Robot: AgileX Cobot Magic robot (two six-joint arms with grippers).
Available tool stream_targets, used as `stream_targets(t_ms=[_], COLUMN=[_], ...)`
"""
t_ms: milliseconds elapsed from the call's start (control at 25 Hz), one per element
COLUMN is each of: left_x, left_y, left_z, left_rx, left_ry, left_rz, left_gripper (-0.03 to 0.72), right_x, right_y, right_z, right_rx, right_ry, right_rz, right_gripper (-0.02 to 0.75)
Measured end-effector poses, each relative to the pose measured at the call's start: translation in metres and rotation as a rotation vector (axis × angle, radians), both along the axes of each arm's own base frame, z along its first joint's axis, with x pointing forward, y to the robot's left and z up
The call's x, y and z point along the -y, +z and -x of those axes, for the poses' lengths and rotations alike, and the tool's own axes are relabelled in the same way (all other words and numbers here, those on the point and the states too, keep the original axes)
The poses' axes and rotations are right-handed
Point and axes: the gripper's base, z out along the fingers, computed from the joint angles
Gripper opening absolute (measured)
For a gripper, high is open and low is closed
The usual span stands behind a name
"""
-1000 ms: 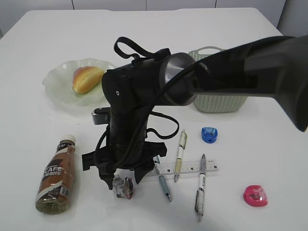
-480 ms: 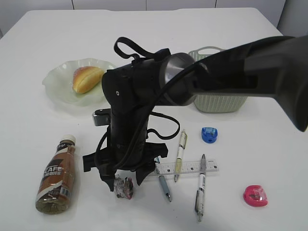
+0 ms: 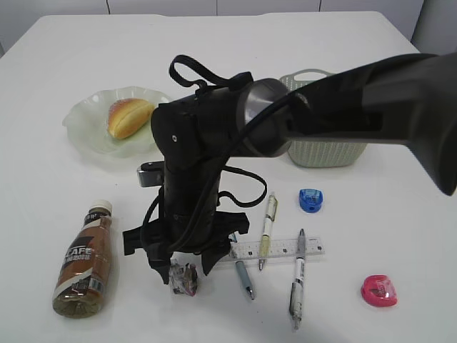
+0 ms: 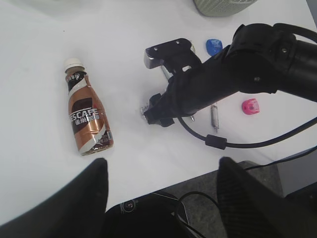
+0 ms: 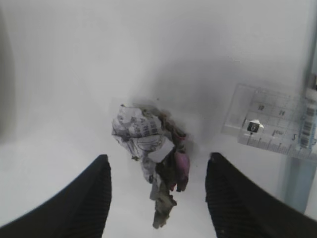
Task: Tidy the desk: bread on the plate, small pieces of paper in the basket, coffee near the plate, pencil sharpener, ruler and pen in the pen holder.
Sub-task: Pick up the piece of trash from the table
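the crumpled paper [image 5: 151,156] is a small tight wad, white with black print and patches of pink and dull brown, lying on the white bench [image 3: 371,43] near its front edge. it sits between the two dark fingers [image 5: 81,198] of the right hand [image 3: 180,268], which stands wide around it; in the right wrist view bare bench shows on both sides of the wad, so the fingers are apart from it. the left hand [image 4: 161,198] also stands wide, raised above the bench's front edge with nothing between its fingers.

just right of the wad lies one clear ruler [image 3: 282,249], with three pens across or beside it: a dark one [image 3: 243,271], a pale yellow one [image 3: 267,225] and a grey-white one [image 3: 298,282]. there are two pencil sharpeners, one blue [image 3: 310,200] and one pink [image 3: 378,291], well apart from each other on the right.

to the left of the wad one coffee bottle [image 3: 84,261] lies on its side, cap toward the back. behind it one bread roll [image 3: 128,116] rests on one pale green plate [image 3: 86,128]. one pale green basket [image 3: 328,153] stands at the back right, partly hidden by the arm. the bench behind the plate and basket is open.
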Motion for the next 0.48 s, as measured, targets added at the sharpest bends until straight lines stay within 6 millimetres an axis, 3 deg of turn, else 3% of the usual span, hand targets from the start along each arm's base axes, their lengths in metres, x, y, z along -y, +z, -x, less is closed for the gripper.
stream_targets(t_ms=[480], left_x=[0.0], left_y=[0.0], left_z=[0.0], left_rx=[0.0], left_ry=[0.0], left_rz=[0.0], left_gripper=[0.498], right_x=[-0.002], right_y=[-0.013], right_z=[0.001], right_rx=[-0.042], right_ry=[-0.014], right_rz=[0.002], right_gripper=[0.474])
